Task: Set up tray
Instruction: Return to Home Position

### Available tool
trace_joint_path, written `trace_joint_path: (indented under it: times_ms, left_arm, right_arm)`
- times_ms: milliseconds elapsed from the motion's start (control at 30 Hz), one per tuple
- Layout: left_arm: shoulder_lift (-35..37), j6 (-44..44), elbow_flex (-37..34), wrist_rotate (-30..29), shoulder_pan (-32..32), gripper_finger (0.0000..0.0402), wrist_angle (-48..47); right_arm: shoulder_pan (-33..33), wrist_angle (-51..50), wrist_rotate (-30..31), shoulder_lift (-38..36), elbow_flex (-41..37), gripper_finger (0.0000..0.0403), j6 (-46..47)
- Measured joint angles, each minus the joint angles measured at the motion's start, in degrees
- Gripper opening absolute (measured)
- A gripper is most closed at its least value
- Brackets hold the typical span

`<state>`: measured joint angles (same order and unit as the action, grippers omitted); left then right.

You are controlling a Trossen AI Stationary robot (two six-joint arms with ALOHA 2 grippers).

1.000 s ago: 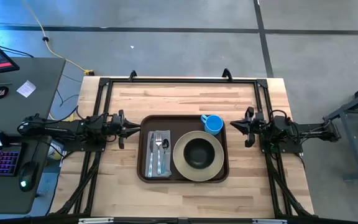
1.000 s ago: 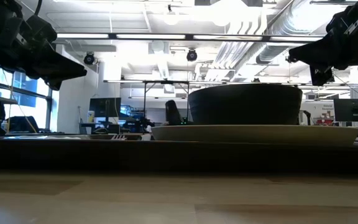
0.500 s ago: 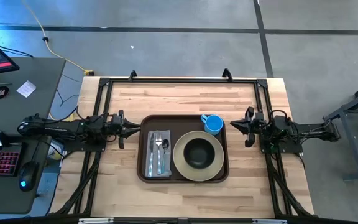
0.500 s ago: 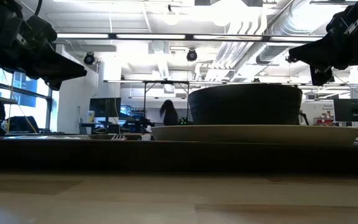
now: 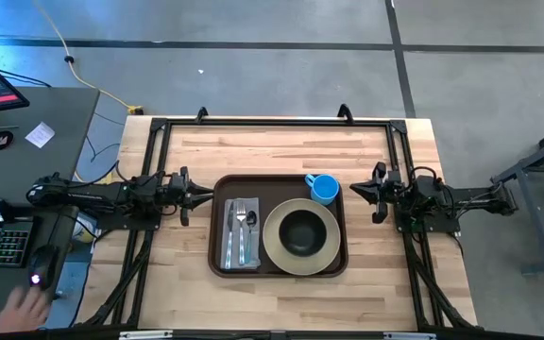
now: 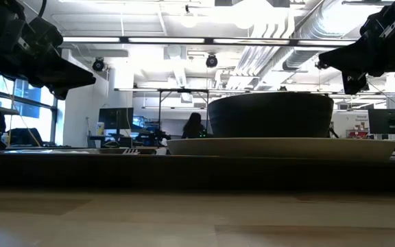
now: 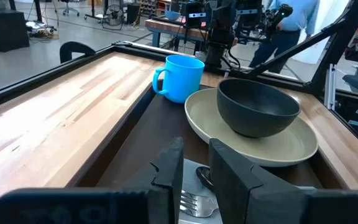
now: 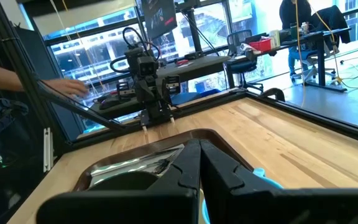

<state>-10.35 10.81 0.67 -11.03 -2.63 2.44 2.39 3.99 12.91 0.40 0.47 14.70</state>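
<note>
High view: dark brown round-cornered tray (image 5: 253, 186) between left fingers (image 7: 169, 177), slightly parted, and right fingers (image 8: 188, 171), closed.

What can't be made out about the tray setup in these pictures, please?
High view: the cutlery on the napkin is small but can be told apart.
Low view: the tray rim hides napkin and cutlery.
Left wrist view: the left gripper covers most cutlery.
Right wrist view: the right gripper blocks most of the mug.
</note>
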Motion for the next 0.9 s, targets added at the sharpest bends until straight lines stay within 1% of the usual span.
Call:
trace_joint_path:
  times_ms: [300, 400, 900]
  left_arm:
    - [0.0, 0.0, 0.0, -0.1, -0.2, 0.0113, 0.0]
    - [0.0, 0.0, 0.0, -0.2, -1.2, 0.0113, 0.0]
    - [0.0, 0.0, 0.0, 0.0, -1.2, 0.0113, 0.0]
  right_arm:
    - [0.0, 0.1, 0.0, 0.0, 0.0, 0.0, 0.0]
    - [0.0, 0.1, 0.0, 0.0, 0.0, 0.0, 0.0]
    - [0.0, 0.1, 0.0, 0.0, 0.0, 0.0, 0.0]
